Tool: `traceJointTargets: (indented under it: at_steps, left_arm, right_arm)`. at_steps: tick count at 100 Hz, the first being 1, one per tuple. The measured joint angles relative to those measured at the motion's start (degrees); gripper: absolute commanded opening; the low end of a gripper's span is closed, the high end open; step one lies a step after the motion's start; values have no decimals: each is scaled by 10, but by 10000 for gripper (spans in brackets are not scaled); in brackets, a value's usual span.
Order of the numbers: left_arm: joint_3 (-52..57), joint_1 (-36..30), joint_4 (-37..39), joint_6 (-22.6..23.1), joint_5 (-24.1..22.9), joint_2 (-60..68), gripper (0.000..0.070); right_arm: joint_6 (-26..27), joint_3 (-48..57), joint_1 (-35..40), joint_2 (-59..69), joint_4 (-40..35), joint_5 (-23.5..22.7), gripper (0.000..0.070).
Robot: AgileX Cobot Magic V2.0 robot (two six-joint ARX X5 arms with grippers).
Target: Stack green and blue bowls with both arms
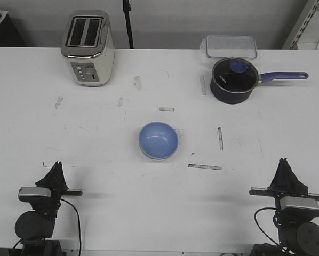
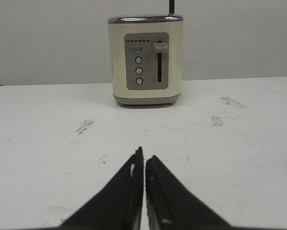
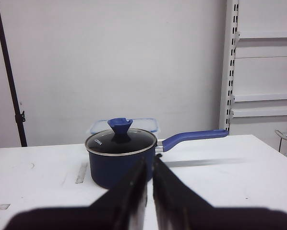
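The light blue bowl (image 1: 158, 140) stands upright in the middle of the table. A thin pale green edge (image 1: 149, 156) shows along its near rim; it looks like the green bowl under it, mostly hidden. My left gripper (image 1: 56, 166) is at the near left of the table, shut and empty, well short of the bowl. In the left wrist view its jaws (image 2: 144, 157) are together over bare table. My right gripper (image 1: 284, 162) is at the near right, shut and empty, with its jaws (image 3: 149, 162) together. Neither wrist view shows a bowl.
A cream toaster (image 1: 88, 48) stands at the back left and shows in the left wrist view (image 2: 146, 60). A dark navy saucepan with a glass lid (image 1: 233, 80) stands at the back right, handle to the right, and shows in the right wrist view (image 3: 120, 155). A clear lidded box (image 1: 230, 46) is behind it.
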Motion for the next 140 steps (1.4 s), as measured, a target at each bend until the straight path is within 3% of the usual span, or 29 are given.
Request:
traceJointTargets:
  at_steps: [17, 34, 60, 98, 123, 140]
  left_arm:
    - [0, 0, 0, 0, 0, 0, 1]
    - [0, 0, 0, 0, 0, 0, 1]
    - [0, 0, 0, 0, 0, 0, 1]
    - [0, 0, 0, 0, 0, 0, 1]
    - [0, 0, 0, 0, 0, 0, 1]
    - [0, 0, 0, 0, 0, 0, 1]
  right_arm:
    - [0, 0, 0, 0, -2, -2, 14]
    - [0, -6, 3, -2, -23, -48, 14]
    - [0, -97, 30, -61, -2, -30, 14]
    - [0, -142, 38, -63, 5, -30, 14]
    - [0, -200, 38, -63, 90, -30, 14]
    - [0, -201, 38, -63, 85, -30, 14]
